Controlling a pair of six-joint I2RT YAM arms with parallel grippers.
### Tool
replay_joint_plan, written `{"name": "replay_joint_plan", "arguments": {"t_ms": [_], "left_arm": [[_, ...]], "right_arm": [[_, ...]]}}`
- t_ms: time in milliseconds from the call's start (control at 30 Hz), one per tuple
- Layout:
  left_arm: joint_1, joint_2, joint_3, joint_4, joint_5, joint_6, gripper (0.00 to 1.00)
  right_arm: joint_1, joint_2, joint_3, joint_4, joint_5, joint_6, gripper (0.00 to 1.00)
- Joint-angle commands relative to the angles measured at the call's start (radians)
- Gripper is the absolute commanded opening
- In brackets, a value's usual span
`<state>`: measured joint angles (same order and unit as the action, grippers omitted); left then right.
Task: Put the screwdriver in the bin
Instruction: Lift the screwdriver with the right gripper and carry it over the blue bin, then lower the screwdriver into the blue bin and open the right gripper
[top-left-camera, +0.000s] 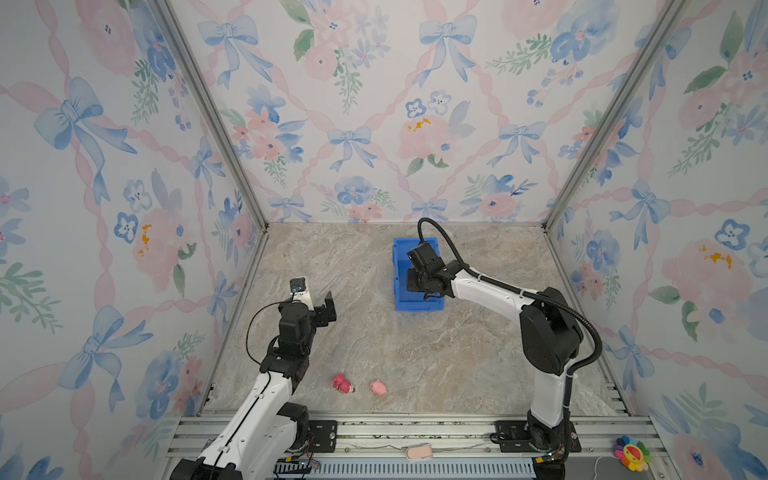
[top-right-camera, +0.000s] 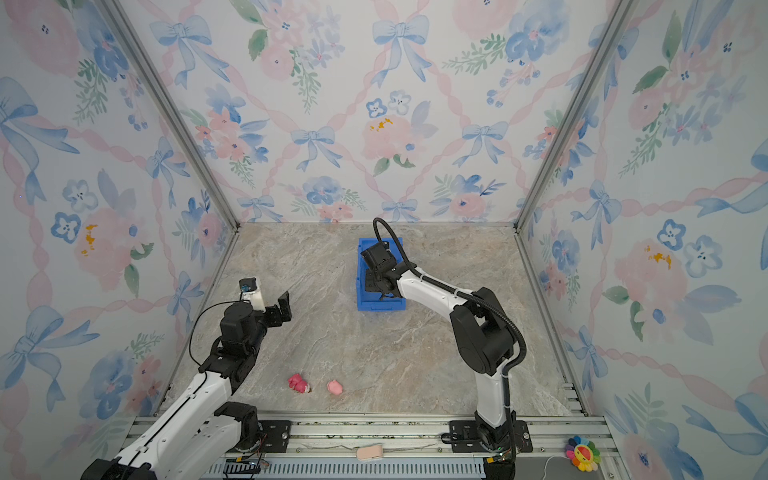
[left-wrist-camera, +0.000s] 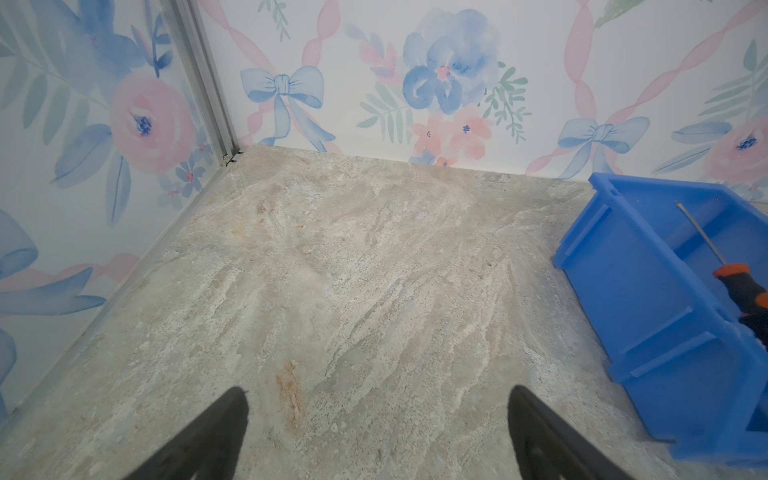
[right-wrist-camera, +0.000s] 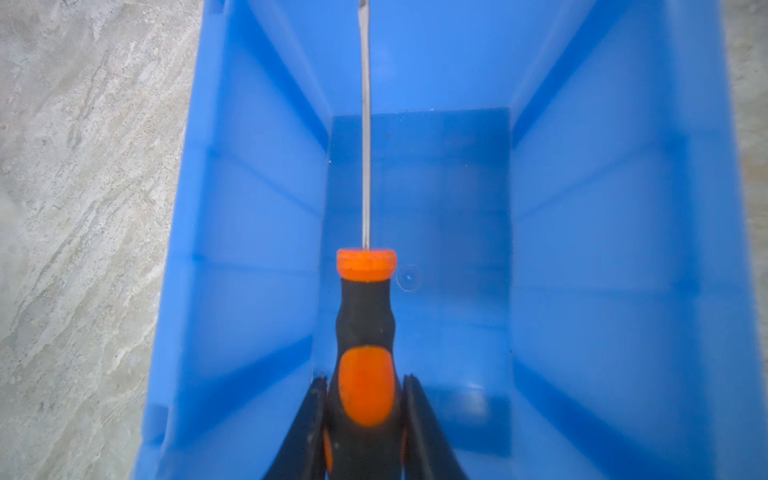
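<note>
Robot test booth: floral-papered walls (top-left-camera: 374, 104), aluminium frame (top-left-camera: 217, 124), marble-patterned tabletop (top-left-camera: 374, 340).

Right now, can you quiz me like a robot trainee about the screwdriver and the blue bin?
1. Fill in the gap: the left gripper is ___ and holds nothing.
2. True or false: the right gripper is shut on the handle of the screwdriver.
3. Pick one. Where is the screwdriver?
A) over the inside of the bin, with its shaft pointing along the bin
B) in the left gripper
C) lying outside the bin, next to its wall

Key: 1. open. 2. true. 3. A.
</note>
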<state>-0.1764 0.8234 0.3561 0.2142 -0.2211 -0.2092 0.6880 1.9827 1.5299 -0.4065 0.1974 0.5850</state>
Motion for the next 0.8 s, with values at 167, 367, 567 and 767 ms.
{"name": "replay_joint_plan", "arguments": {"t_ms": [167,367,567,767], "left_arm": [[-0.009,-0.019,-0.015,0.011,-0.019,0.021,0.98],[-0.014,-0.022,-0.014,0.003,-0.026,0.02,0.98],[-0.015,-0.017,-0.013,0.001,-0.024,0.024,0.98],[-0.017,-0.02,-0.01,-0.014,-0.027,0.027,0.98]], "right_arm": [[-0.013,0.104,0.079,-0.018,-0.008,0.028,0.06],[-0.015,0.159,0.126,-0.043,-0.011,0.012,0.06],[-0.013,0.187,0.135,-0.048,-0.015,0.016,0.07],[-0.022,0.201,0.118,-0.033,-0.032,0.033,0.1]]}}
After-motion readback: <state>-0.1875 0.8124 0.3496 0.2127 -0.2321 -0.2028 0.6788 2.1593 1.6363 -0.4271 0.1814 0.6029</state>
